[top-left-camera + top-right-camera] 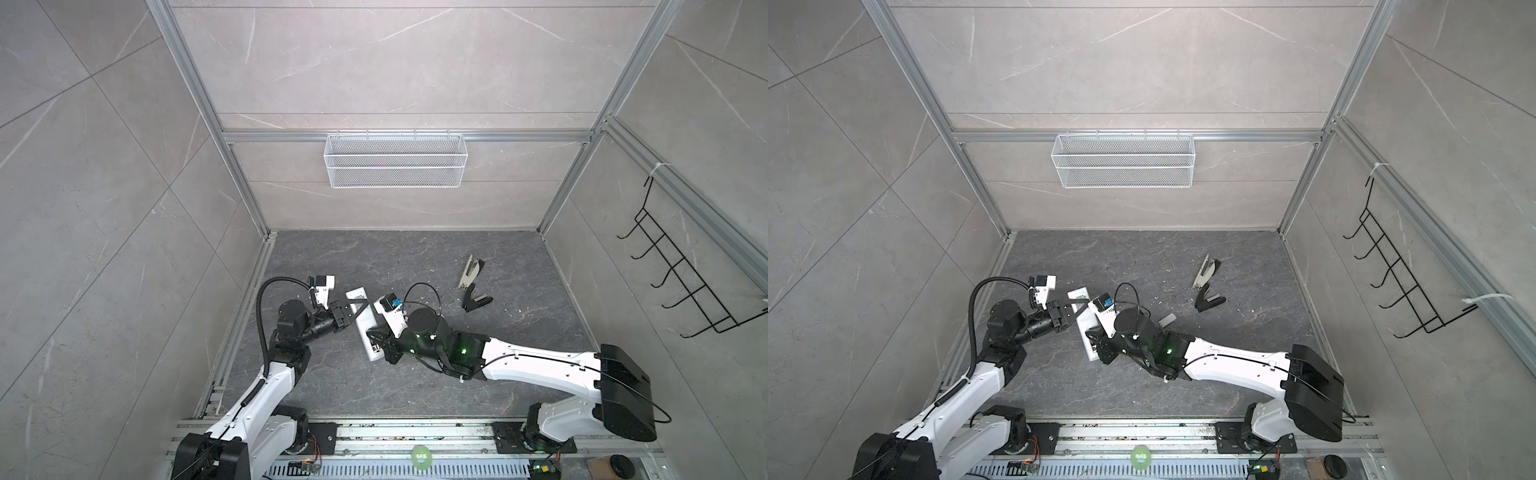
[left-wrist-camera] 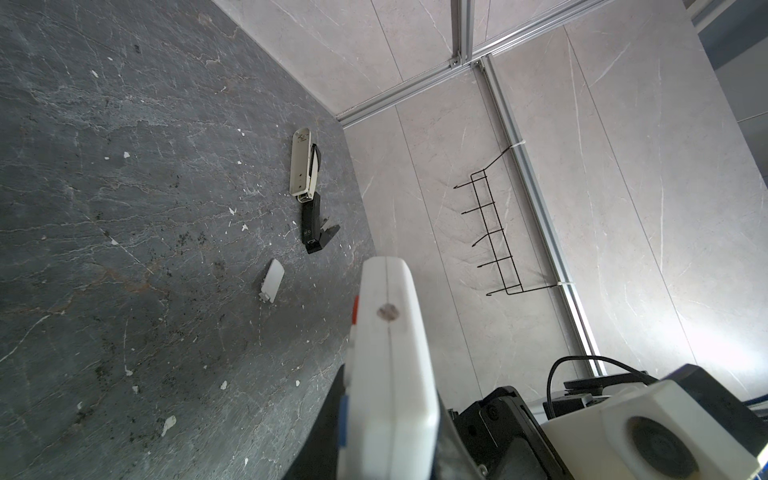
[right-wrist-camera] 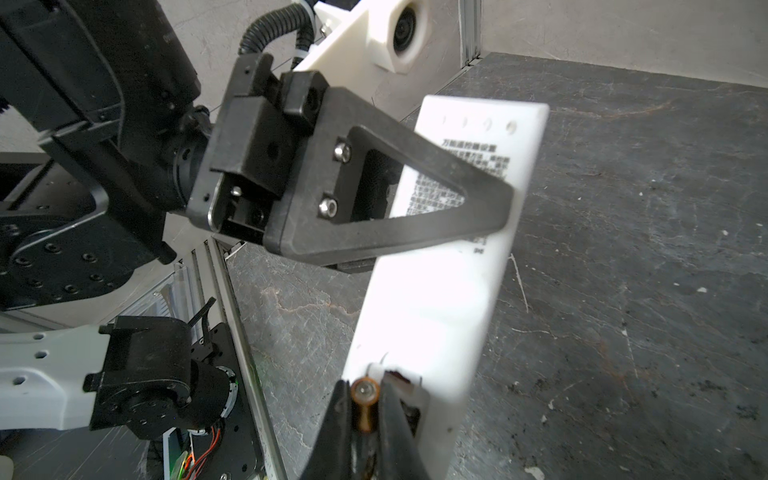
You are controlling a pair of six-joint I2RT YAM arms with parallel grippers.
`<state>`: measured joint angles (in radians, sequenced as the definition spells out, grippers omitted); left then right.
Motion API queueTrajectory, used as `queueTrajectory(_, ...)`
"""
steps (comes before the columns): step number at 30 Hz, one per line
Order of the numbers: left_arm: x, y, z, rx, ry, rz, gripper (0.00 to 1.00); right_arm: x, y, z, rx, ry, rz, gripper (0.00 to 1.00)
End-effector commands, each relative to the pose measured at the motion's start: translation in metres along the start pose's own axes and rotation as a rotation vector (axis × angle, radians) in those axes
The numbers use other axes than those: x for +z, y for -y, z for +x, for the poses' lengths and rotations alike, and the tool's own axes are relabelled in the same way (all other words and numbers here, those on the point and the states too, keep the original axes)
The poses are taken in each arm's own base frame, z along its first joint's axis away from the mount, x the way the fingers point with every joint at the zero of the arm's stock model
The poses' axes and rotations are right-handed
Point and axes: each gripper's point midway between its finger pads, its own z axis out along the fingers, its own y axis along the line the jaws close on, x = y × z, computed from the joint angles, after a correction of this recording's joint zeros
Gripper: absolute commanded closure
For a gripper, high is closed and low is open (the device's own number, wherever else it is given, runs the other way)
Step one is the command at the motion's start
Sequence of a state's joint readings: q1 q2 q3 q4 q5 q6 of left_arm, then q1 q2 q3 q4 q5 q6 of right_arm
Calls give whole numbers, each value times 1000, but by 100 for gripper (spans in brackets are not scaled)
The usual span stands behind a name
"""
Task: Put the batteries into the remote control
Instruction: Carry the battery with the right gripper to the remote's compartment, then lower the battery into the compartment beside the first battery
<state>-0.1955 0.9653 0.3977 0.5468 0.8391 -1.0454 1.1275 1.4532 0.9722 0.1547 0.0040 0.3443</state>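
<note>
Dark grey stone-look worktop (image 1: 415, 257), pale veins running through it and white specks (image 2: 168, 426) scattered everywhere. Light grey tiled walls (image 1: 374, 62) close it in on three sides, with aluminium rails at the corners. On the back wall, far beyond both sets of jaws, hangs a white wire basket (image 1: 395, 160). On the side wall, well out past the right jaws, there is a black hook rack (image 1: 681, 282). A grey-and-black stapler (image 1: 467, 272) lies folded open on the worktop, well apart from the right jaws and on the back-wall side. A small white cover (image 1: 1168, 320) lies flat just behind the right jaws, beside that arm's wrist.

Now the remote control (image 3: 449, 270), a slim white bar stretched between the two sets of jaws in both top views (image 1: 365, 322) (image 1: 1086, 326). The left jaws are clamped across its thickness near the far end. One black finger (image 3: 478, 199) presses on the plain back, over a block of black printed text. The left wrist view shows red and blue buttons on the face turned towards the worktop. At the near end the compartment stands open, and right at its mouth the right jaws are pinched narrow on a battery (image 3: 365, 395), its brass-coloured end shining between them. A second battery can't be made out, and the remote is held clear of the worktop.
</note>
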Motion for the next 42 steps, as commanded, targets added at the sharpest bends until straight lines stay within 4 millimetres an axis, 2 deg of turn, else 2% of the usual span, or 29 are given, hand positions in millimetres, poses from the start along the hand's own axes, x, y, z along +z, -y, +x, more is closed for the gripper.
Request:
queueTrajectory(1, -4, 28, -10, 74, 29, 75, 100, 7, 4, 22, -10, -70, 15, 98)
queueTrajectory(14, -5, 28, -8, 75, 31, 76, 100, 5, 6, 27, -17, -81, 24, 93)
queueTrajectory(32, -7, 31, -8, 85, 34, 77, 100, -2, 2, 14, -29, -46, 19, 70)
queueTrajectory(42, -8, 31, -5, 88, 23, 76, 100, -20, 0, -5, -126, -59, 58, 53)
